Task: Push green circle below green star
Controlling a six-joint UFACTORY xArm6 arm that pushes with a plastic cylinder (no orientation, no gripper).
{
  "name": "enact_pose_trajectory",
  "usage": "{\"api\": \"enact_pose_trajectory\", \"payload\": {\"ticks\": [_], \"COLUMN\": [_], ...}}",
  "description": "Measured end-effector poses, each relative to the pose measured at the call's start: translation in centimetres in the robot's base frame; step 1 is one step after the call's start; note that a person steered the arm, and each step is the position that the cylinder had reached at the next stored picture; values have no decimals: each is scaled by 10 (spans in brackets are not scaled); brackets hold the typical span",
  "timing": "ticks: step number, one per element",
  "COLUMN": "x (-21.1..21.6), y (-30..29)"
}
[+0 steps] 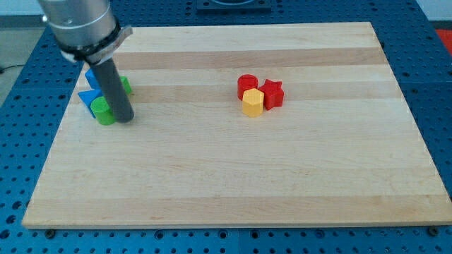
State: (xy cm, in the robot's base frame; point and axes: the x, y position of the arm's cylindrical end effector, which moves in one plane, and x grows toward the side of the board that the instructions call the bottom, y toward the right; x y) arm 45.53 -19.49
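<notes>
The green circle sits at the view's left, touching the left side of my rod. My tip rests on the board just right of the green circle. The green star is above, mostly hidden behind the rod; only its right edge shows. A blue triangle lies just above and left of the green circle. Another blue block sits above it, partly hidden by the rod, its shape unclear.
A red circle, a red star and a yellow hexagon cluster together right of the board's middle. The wooden board lies on a blue perforated table. The board's left edge is close to the green circle.
</notes>
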Motion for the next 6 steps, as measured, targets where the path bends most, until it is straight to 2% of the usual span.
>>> {"api": "enact_pose_trajectory", "payload": {"ticks": [1,3,6], "x": [27,-10,-37], "y": [-34,-47,-50]}}
